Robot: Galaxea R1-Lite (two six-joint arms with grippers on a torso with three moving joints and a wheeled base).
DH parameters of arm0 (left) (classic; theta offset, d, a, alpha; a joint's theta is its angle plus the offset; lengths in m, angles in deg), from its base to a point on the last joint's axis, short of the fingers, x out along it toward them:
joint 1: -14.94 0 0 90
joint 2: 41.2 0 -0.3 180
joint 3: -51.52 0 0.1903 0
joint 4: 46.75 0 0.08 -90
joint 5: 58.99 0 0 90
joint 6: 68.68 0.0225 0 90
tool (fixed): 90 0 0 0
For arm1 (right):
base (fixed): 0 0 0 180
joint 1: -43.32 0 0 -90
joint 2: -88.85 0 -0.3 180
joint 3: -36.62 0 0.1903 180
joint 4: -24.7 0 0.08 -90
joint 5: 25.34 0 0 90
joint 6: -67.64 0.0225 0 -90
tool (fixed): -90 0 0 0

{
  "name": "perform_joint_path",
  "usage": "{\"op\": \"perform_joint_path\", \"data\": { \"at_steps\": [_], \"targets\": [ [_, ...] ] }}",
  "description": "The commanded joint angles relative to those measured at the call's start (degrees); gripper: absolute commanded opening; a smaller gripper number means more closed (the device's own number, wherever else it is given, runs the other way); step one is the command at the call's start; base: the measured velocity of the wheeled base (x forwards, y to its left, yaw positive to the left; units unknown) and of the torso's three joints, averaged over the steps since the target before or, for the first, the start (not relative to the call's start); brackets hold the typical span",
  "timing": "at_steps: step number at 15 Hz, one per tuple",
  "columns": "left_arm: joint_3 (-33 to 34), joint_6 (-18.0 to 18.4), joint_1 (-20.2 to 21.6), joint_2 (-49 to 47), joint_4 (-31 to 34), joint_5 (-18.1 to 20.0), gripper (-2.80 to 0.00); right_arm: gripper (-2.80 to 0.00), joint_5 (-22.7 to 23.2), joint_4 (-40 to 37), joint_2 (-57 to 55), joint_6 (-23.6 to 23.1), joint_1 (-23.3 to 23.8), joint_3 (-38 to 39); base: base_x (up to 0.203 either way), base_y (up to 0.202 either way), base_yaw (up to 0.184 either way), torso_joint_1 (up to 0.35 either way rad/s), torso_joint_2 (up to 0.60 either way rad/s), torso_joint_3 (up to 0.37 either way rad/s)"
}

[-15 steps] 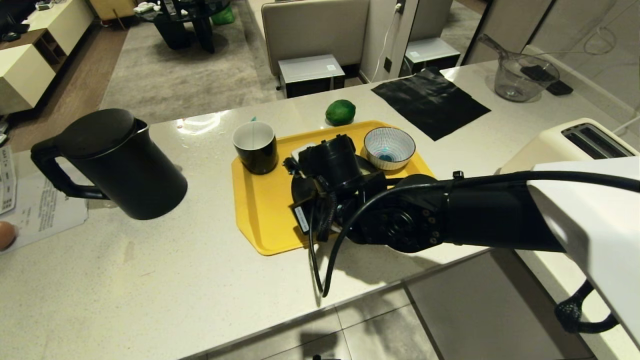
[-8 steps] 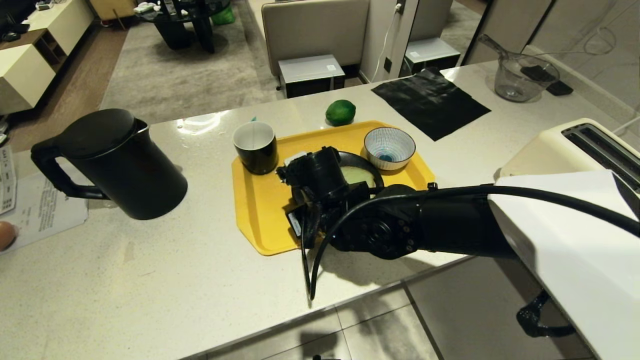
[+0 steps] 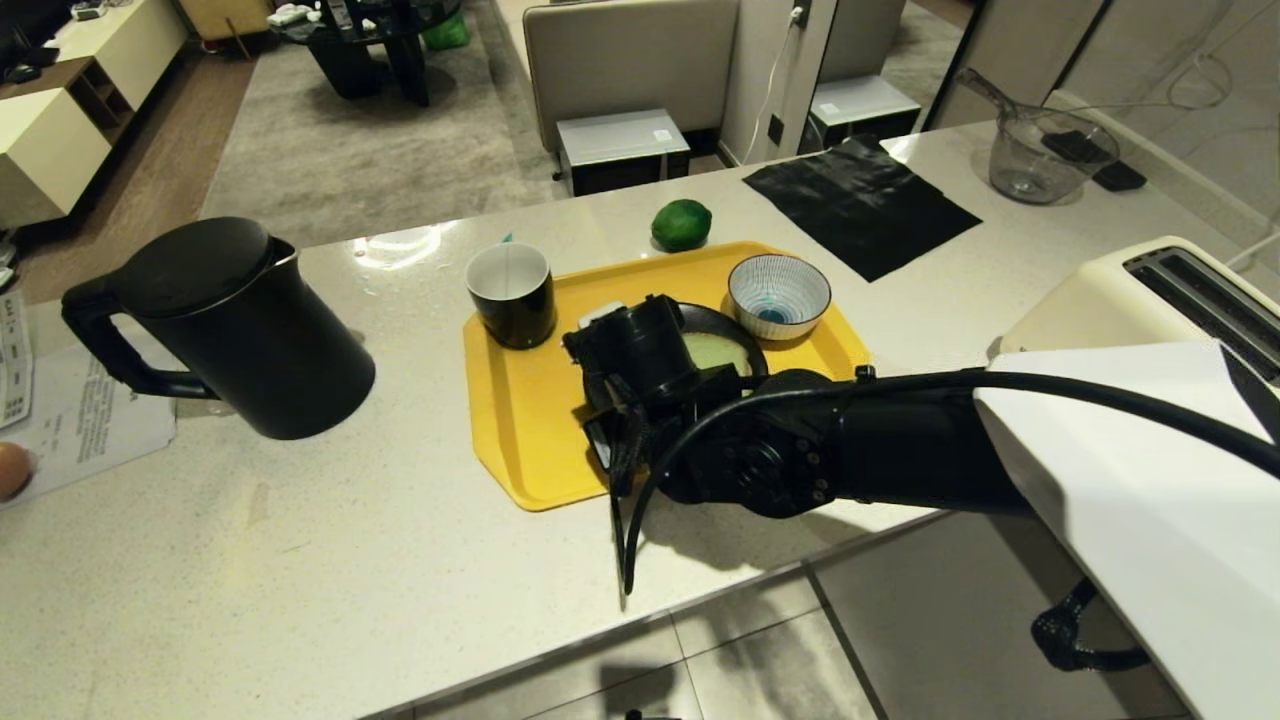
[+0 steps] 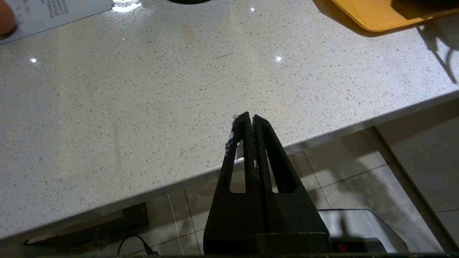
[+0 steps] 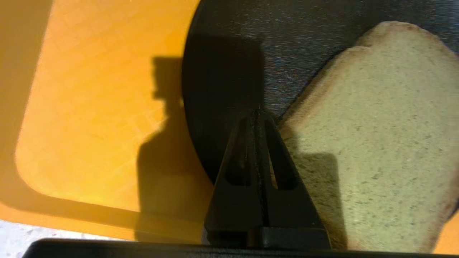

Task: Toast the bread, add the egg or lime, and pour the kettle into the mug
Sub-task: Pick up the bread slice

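The bread (image 5: 376, 125), pale green with a brown crust, lies flat on a black plate (image 5: 229, 71) on the yellow tray (image 3: 520, 420). My right gripper (image 5: 258, 113) is shut and empty, its tips over the bare plate right beside the bread's crust. In the head view the right wrist (image 3: 640, 355) covers the plate's left part, with the bread (image 3: 715, 352) showing beside it. The black mug (image 3: 511, 294) stands on the tray's far left corner. The lime (image 3: 681, 224) lies behind the tray. The kettle (image 3: 230, 325) stands at the left. My left gripper (image 4: 249, 116) is shut and parked over the counter's front edge.
A striped bowl (image 3: 779, 295) sits on the tray's far right. A cream toaster (image 3: 1150, 290) stands at the right, with a black cloth (image 3: 860, 205) and a glass jug (image 3: 1040, 150) behind. An egg (image 3: 12, 470) lies on paper (image 3: 80, 410) at the far left.
My right arm has swung a little left and toward the near side over the tray, and its wrist has uncovered part of the bread. The gripper stays shut. Nothing else has moved.
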Motion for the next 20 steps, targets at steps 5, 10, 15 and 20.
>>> {"op": "perform_joint_path", "data": {
  "at_steps": [5, 10, 15, 20],
  "targets": [
    [0.00, -0.02, 0.01, 0.01, -0.02, -0.04, -2.80, -2.80, -3.10, 0.05, 2.49, 0.21, 0.37, 3.83, 0.000, 0.000, 0.000, 0.000, 0.00, 0.000],
    [0.00, -0.02, 0.01, 0.01, -0.02, -0.04, -2.80, -2.80, -4.48, 0.05, 4.45, 0.31, 0.55, 5.75, 0.000, 0.000, 0.000, 0.000, 0.00, 0.000],
    [0.00, -0.02, 0.01, 0.01, -0.02, -0.04, -2.80, -2.80, -5.35, 0.05, 6.02, 0.48, 0.66, 7.84, 0.000, 0.000, 0.000, 0.000, 0.00, 0.000],
    [0.00, -0.02, 0.01, 0.01, -0.02, -0.04, -2.80, -2.80, -1.10, -5.71, 14.12, -0.63, 0.35, 7.62, 0.000, 0.000, 0.000, 0.000, 0.00, 0.000]
  ]
}}
